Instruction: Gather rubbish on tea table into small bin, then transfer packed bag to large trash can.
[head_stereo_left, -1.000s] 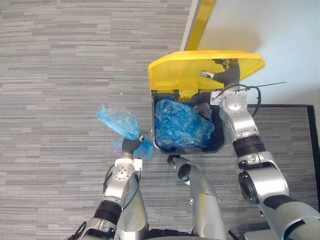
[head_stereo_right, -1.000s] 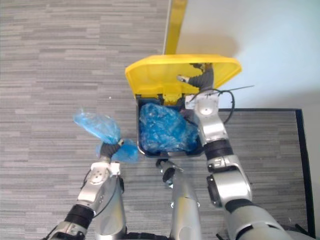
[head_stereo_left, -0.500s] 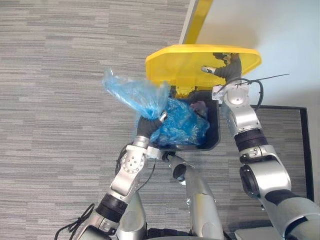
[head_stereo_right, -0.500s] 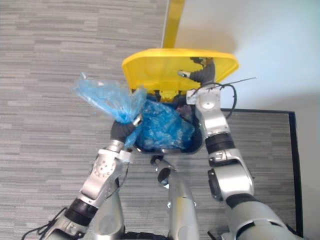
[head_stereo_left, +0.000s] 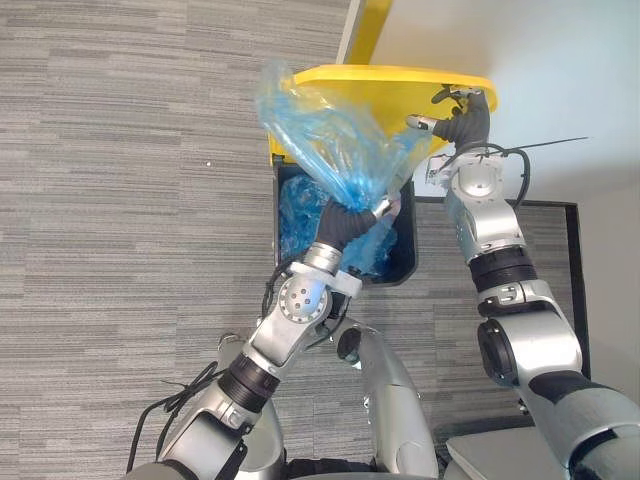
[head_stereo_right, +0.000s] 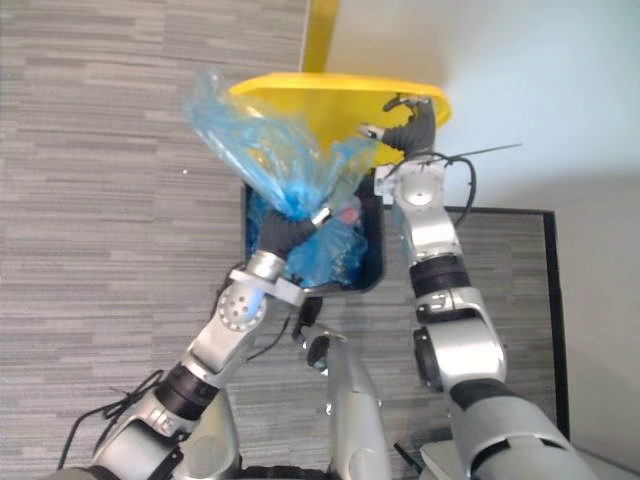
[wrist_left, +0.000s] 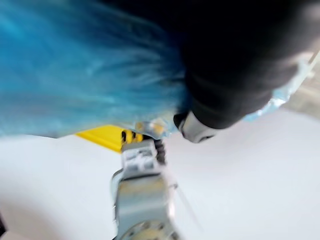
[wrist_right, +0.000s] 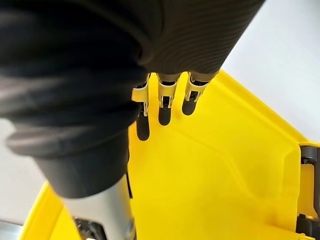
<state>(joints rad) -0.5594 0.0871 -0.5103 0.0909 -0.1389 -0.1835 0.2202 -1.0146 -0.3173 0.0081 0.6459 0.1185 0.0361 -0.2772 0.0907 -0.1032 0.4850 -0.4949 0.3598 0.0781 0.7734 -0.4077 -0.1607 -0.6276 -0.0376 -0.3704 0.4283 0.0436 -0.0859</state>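
My left hand (head_stereo_left: 345, 222) is shut on the gathered neck of a packed blue plastic bag (head_stereo_left: 330, 140). It holds the bag up over the open mouth of the large dark trash can (head_stereo_left: 405, 255). The bag billows above the fist and hides part of the raised yellow lid (head_stereo_left: 440, 85). Inside the can lies a crumpled blue liner (head_stereo_left: 296, 222). My right hand (head_stereo_left: 462, 120) rests against the lid's inner face near its far right corner, its straight fingers (wrist_right: 165, 105) pressing on the yellow plastic (wrist_right: 210, 165). Up close, the blue bag (wrist_left: 90, 65) spreads past my left hand (wrist_left: 240, 65).
Grey striped carpet (head_stereo_left: 120, 200) stretches to the left of the can. A white wall (head_stereo_left: 540, 50) with a yellow vertical strip (head_stereo_left: 365, 30) stands right behind it. A dark-framed floor panel (head_stereo_left: 572, 270) lies to the right.
My left hand has swung the blue bag up and to the right, from beside the can to over its opening. The right hand keeps the lid up. The camera has shifted.
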